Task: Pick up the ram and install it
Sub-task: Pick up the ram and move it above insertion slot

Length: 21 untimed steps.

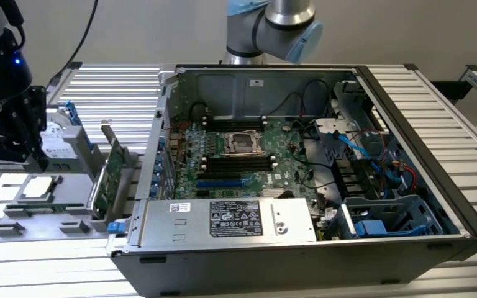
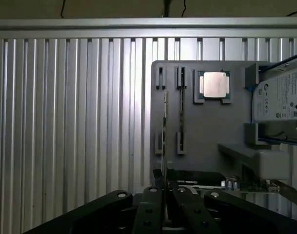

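Clamped edge-on in the near-shut claw (image 2: 165, 192), above the grey fixture (image 2: 207, 131) beside the case (image 1: 247, 273) — a ram (image 2: 165, 126), light, stiff, thin, likely fragile — best pinched mid-length on its flat faces, clear of the contacts.

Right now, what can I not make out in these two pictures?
1. Ram in the claw: wrist view, edge-on, chips and label hidden.
2. Hard drive: wrist view, cut off by the picture's edge.
3. Memory slots: exterior view, too small to judge their latches.
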Each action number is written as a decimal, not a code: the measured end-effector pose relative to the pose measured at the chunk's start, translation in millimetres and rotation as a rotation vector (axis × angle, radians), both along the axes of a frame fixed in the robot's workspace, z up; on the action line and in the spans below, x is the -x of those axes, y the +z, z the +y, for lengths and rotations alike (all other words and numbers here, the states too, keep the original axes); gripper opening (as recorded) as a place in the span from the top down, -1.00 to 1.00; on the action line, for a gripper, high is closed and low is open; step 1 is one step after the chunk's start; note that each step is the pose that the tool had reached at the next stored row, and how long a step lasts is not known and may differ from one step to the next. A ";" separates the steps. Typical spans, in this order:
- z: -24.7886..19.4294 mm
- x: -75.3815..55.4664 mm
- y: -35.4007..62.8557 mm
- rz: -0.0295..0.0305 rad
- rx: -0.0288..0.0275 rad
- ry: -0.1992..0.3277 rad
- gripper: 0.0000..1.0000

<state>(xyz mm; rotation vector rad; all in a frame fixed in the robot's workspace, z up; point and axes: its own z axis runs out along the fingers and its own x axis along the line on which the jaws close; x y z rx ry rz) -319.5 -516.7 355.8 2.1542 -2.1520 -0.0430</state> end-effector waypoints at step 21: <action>16.3 -35.5 12.8 -0.0015 0.0000 0.008 0.73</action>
